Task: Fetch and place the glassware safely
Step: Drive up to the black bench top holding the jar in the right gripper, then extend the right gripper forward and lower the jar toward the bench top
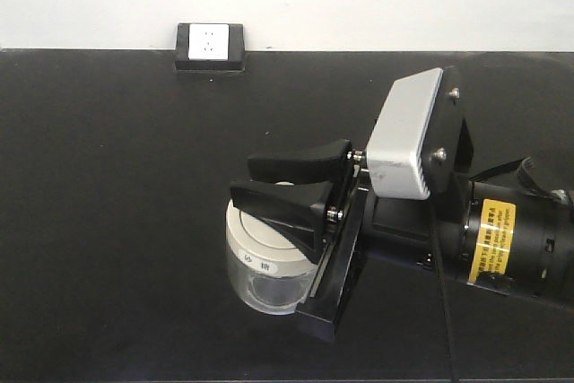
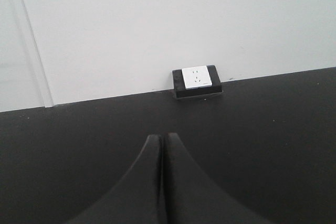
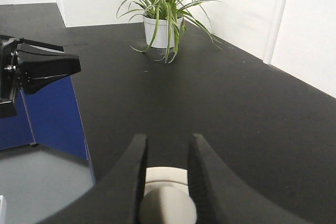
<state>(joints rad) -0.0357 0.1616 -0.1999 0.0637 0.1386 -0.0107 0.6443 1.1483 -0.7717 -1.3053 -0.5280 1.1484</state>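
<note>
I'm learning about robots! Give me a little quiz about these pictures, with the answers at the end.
1. True or false: the left tool is wide open.
2. What sits between the right tool's fingers? A) the potted plant B) the knob on the glass jar's lid C) the wall socket
3. Fill in: the glass jar stands on the black ____.

Key: 1 false, its fingers are pressed together. 2 B. 3 table.
</note>
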